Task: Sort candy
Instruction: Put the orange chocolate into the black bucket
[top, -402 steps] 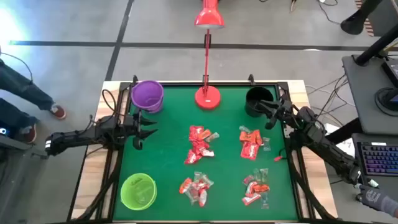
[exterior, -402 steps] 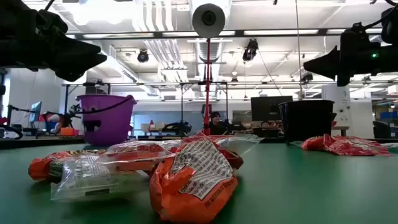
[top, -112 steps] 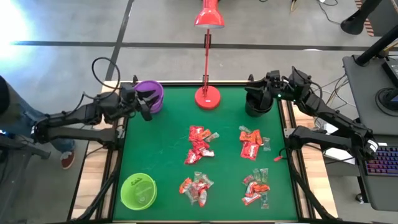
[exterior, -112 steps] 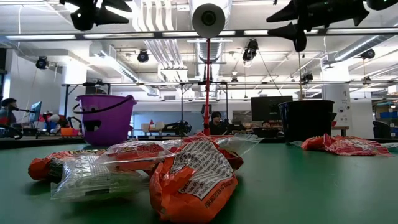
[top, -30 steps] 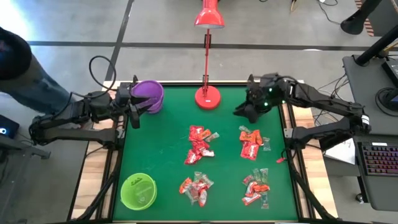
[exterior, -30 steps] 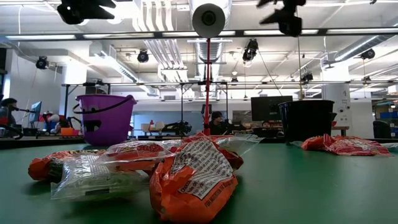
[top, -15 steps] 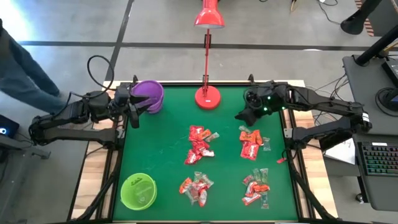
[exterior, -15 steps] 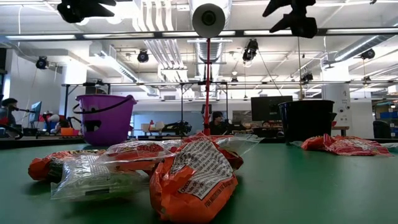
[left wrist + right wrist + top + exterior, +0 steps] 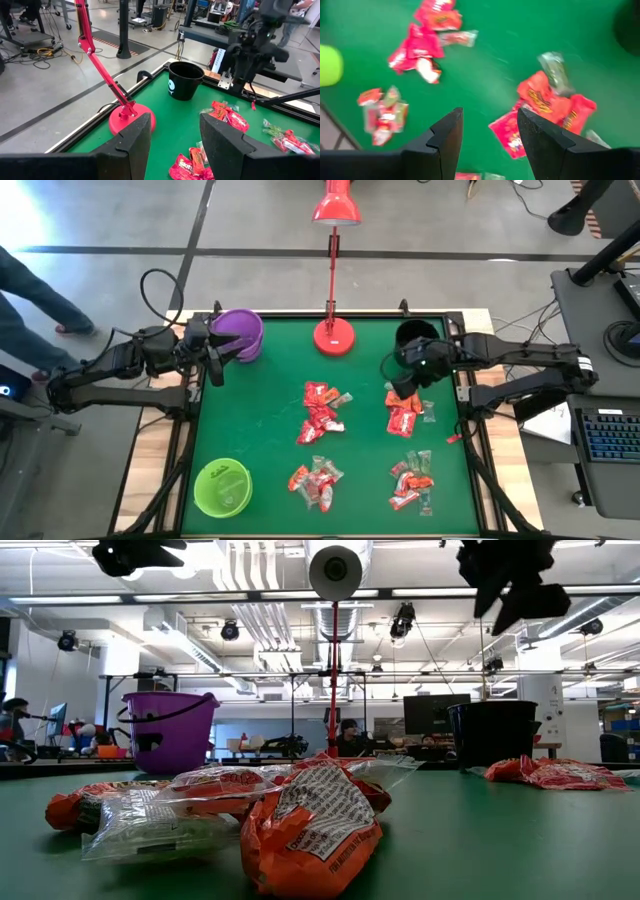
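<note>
The candy lies on the green mat in several small heaps: far middle (image 9: 320,412), far right (image 9: 403,410), near middle (image 9: 315,483) and near right (image 9: 412,480). My right gripper (image 9: 393,383) hangs open and tilted down over the far-right heap (image 9: 547,107), clear of it, with nothing between its fingers (image 9: 490,117). My left gripper (image 9: 215,362) waits open and high beside the purple cup (image 9: 237,333), also with nothing in it (image 9: 176,120).
A black cup (image 9: 415,340) stands at the far right just behind my right gripper. A green cup (image 9: 222,487) is at the near left. The red lamp base (image 9: 333,337) sits at the far middle. Bare mat lies between the heaps and the left edge.
My right gripper has moved from beside the black cup toward the table's near edge, over the far-right candy heap. It has tipped to point more steeply down and has rolled. The candy has not moved.
</note>
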### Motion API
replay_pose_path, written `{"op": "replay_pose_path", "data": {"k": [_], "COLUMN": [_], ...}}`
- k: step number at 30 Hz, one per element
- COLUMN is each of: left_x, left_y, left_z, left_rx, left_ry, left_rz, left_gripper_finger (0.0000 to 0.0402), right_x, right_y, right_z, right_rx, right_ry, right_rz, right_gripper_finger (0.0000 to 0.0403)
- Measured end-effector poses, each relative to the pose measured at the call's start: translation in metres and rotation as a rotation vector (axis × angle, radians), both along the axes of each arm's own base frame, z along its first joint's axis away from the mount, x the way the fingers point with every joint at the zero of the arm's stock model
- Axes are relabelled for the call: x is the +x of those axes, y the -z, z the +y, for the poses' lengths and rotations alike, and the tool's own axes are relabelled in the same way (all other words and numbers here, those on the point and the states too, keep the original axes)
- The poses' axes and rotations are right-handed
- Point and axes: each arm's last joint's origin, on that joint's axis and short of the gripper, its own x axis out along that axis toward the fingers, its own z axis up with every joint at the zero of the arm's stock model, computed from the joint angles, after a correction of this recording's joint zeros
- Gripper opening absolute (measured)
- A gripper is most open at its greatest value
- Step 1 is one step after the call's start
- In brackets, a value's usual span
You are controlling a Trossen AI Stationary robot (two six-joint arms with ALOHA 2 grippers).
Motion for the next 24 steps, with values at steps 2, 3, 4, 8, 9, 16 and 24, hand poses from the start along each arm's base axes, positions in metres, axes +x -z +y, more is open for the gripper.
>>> {"op": "replay_pose_path", "data": {"k": [2,3,4,8,9,16,24], "left_x": [0.0,0.0,0.0,0.0,0.0,0.001,0.001], "left_y": [0.0,0.0,0.0,0.0,0.0,0.0,0.0], "left_z": [0.0,0.0,0.0,0.0,0.0,0.0,0.0], "left_rx": [0.0,0.0,0.0,0.0,0.0,-0.001,-0.001], "left_ry": [0.0,0.0,0.0,0.0,0.0,0.0,0.0], "left_rz": [0.0,0.0,0.0,0.0,0.0,0.005,0.005], "left_gripper_finger": [0.0152,0.0152,0.0152,0.0152,0.0152,0.0152,0.0152], "right_x": [-0.001,-0.002,-0.003,-0.007,-0.008,-0.016,-0.023], "right_y": [0.009,0.013,0.018,0.038,0.042,0.068,0.086], "right_z": [0.0,0.0,0.0,0.001,0.001,0.001,0.002], "right_rx": [0.014,0.022,0.03,0.053,0.056,0.07,0.074], "right_ry": [0.029,0.042,0.057,0.105,0.116,0.151,0.16], "right_rz": [0.031,0.046,0.063,0.132,0.148,0.239,0.301], "right_gripper_finger": [0.018,0.018,0.018,0.018,0.018,0.018,0.018]}}
